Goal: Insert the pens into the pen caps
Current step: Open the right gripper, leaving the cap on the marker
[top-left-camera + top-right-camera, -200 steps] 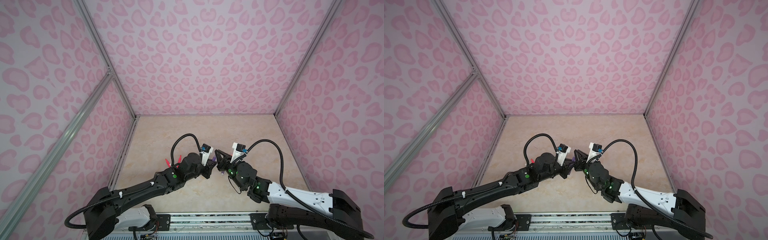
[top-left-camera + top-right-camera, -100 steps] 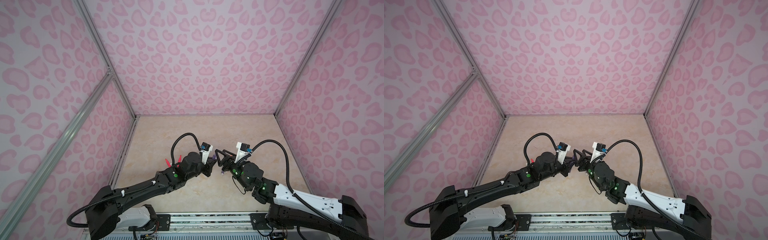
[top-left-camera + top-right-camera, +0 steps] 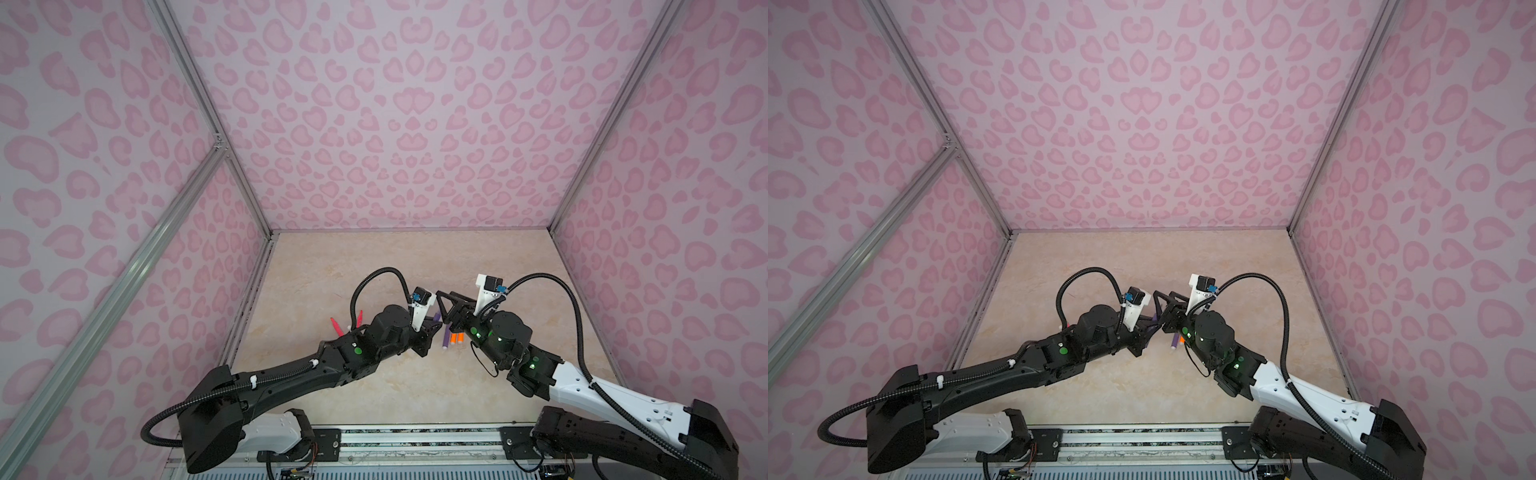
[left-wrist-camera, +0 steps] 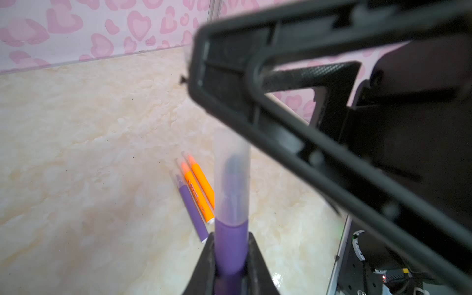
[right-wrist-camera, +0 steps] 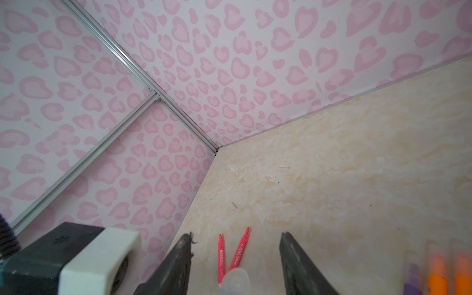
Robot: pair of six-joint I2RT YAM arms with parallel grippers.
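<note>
Small print on pink-red pens (image 5: 221, 255), orange pen (image 4: 197, 195): too blurred to read.

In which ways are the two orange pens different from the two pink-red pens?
The orange pens wear clear caps; the pink-red pens have bare tips. The orange pens lie parallel, side by side; the pink-red pens spread into a V. All four lie flat on the table.

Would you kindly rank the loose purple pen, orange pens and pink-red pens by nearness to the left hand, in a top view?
1. Loose purple pen, just right of the left hand.
2. Orange pens, farther right.
3. Pink-red pens, off to the left.
</note>
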